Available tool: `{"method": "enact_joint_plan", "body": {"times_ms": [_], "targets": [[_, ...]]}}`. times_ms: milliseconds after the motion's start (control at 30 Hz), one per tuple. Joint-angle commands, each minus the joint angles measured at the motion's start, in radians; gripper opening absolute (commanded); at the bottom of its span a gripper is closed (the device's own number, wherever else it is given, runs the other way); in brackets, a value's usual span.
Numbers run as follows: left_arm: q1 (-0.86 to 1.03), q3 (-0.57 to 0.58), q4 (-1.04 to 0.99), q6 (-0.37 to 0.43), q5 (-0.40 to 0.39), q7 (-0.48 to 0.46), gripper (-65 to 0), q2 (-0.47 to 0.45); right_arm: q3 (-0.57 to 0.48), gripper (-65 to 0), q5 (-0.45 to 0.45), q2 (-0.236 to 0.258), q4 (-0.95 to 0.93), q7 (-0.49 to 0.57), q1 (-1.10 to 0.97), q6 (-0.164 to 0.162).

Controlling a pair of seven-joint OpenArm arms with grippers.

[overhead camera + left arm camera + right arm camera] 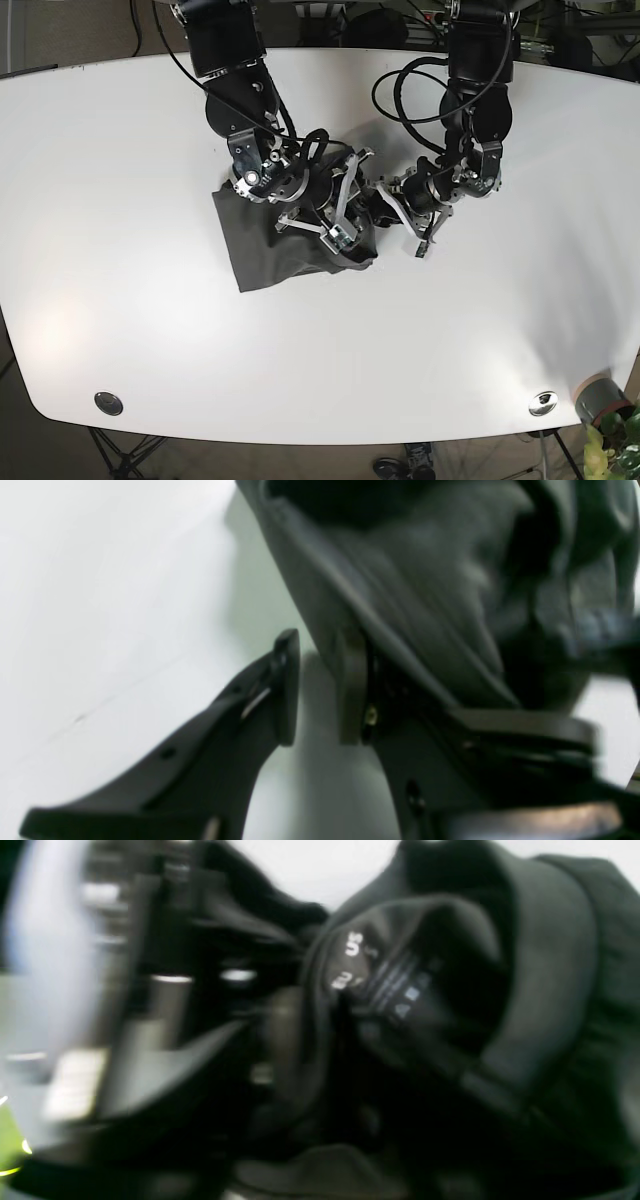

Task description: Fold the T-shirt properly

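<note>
**T-shirt bunched mid-worktop, both grippers at its right side**

- T-shirt (270,240): dark grey, lying near the centre of the white worktop (120,330), slightly toward the far edge. Its left part lies flat with a straight left edge and a pointed near-left corner; its right part is gathered into a crumpled heap. The collar with printed neck label (380,975) is rolled open in the right wrist view.
- Right gripper (340,205): over the crumpled part of the shirt, fingers partly open, with cloth bunched around and between them. The blurred wrist view does not show whether it has hold of any cloth.
- Left gripper (320,685): at the shirt's right edge. Jaws apart with a narrow gap of bare worktop showing between them; the hemmed edge of the cloth lies against the outer side of one finger (352,690), not between the two.
- Open room: wide bare worktop all round, to the near edge, the left edge and the right edge. Two round fittings sit by the near corners.
</note>
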Motion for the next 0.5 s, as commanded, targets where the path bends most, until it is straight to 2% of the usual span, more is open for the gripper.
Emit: {"method": "enact_joint_plan", "body": {"times_ms": [0,67,133,300,467], "targets": [[0.005,-0.012,0.079,-0.008,-0.022,-0.016,-52.8,-0.034,0.002,-35.8,0.01,-0.004,0.015,0.023,0.016,0.005],[0.017,-0.023,0.121,-0.008,-0.022,-0.016,-52.8,-0.049,0.036,-27.9,0.01,-0.004,0.03,0.023,0.016,0.005],[0.033,-0.023,0.159,-0.008,-0.022,-0.016,-52.8,-0.061,0.065,-24.6,0.012,-0.004,0.071,0.021,0.016,0.005],[0.077,-0.027,0.271,-0.008,-0.024,-0.016,-52.8,-0.112,0.088,-26.3,0.012,-0.004,0.205,0.002,-0.012,0.011],[0.111,-0.086,0.377,-0.008,-0.021,-0.016,-52.8,-0.136,0.143,-26.5,0.012,-0.004,0.32,-0.032,-0.01,0.011]]}}
